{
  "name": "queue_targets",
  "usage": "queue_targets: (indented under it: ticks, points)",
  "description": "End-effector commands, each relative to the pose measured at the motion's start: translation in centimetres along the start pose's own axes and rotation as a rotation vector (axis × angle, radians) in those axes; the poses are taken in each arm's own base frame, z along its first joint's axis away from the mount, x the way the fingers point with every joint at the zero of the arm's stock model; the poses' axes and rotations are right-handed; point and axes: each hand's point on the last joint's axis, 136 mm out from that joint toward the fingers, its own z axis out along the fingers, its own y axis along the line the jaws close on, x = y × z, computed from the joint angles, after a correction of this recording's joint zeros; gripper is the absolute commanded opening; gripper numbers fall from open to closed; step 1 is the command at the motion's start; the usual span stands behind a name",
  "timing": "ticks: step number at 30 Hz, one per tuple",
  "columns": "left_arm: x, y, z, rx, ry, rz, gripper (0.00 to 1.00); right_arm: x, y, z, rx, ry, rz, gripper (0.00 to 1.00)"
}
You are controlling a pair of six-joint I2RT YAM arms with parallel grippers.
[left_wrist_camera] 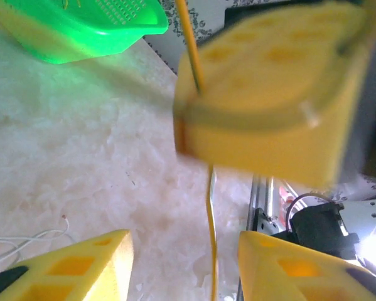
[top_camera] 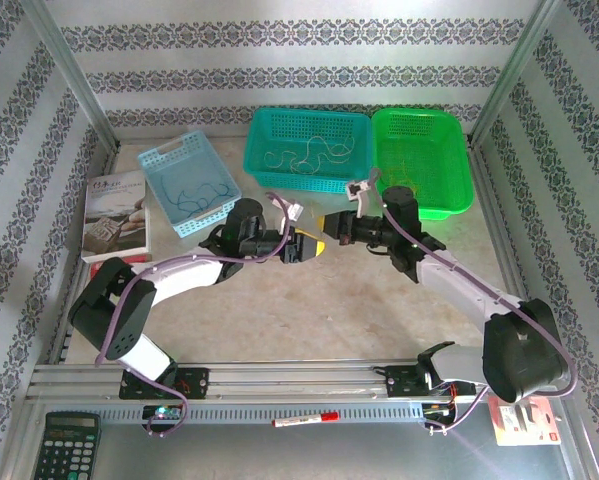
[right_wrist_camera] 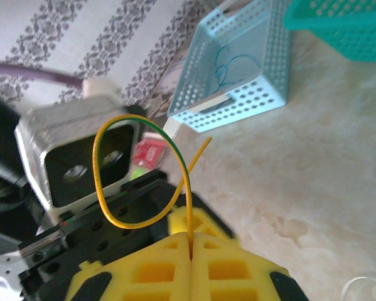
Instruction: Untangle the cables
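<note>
**Mid-table handover: yellow strand pinched on the right, left jaws not yet on it**

Status of hands. My right gripper (right_wrist_camera: 192, 241) is clamped shut, its yellow pads meeting on a thin yellow wire with a green-tinted side (right_wrist_camera: 100, 182). My left gripper (left_wrist_camera: 184, 251) stands spread and is grasping nothing.

Location of the task item. In the overhead view both grippers meet nose to nose above the middle of the pale table (top_camera: 309, 320), left (top_camera: 307, 246) and right (top_camera: 336, 226). The wire rises out of the right pinch, curls through one loop and ends in a free tip. Its other run leaves the far side of the pinch.

Governing relation. From the left wrist, that run (left_wrist_camera: 209, 213) passes lengthwise through the gap between my left fingers (left_wrist_camera: 81, 266), touching neither and lying nearer the right-hand one. The left gripper is the only free hand, and the strand is already inside its jaws.

Assessment. I judge a close would catch it, though off-centre on the pads; a small sideways correction first would be safer.

Other cables. Loose white strands (left_wrist_camera: 24, 241) lie on the table. A blue wire (right_wrist_camera: 228, 63) sits in the light-blue slotted plastic basket (right_wrist_camera: 253, 103).
</note>
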Motion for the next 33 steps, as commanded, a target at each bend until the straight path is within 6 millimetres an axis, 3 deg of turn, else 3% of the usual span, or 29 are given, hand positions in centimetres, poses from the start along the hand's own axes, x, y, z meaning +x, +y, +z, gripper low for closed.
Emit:
queue_targets:
  ticks: [1,6,8,14,18,25,33]
  points:
    - [-1.6,-0.7,-1.6,-0.018,-0.084,0.06,0.55,-2.8,0.6,-1.6,-0.003,-0.09,-0.052,0.0]
    - [-3.0,-0.6,-3.5,-0.026,-0.192,0.021,0.67,-3.4,0.3,-2.9,-0.005,-0.111,-0.04,0.0]
    - [-4.7,-0.3,-4.7,-0.015,-0.285,-0.031,0.72,-3.3,0.6,-3.1,-0.027,-0.108,-0.042,0.0]
    - [-10.0,0.6,-7.3,0.094,-0.526,-0.248,0.74,-2.8,2.3,-3.3,-0.108,-0.098,-0.062,0.0]
    - [-12.2,0.1,-7.1,0.198,-0.572,-0.348,0.71,-2.6,3.1,-3.1,-0.127,-0.091,-0.072,0.0]
    - [-13.3,-0.9,-6.1,0.263,-0.583,-0.384,0.68,-2.3,3.7,-2.0,-0.142,-0.075,-0.077,0.0]
    - [-12.8,-1.9,-4.8,0.283,-0.56,-0.387,0.65,-2.5,4.0,-1.2,-0.148,-0.069,-0.08,0.0]
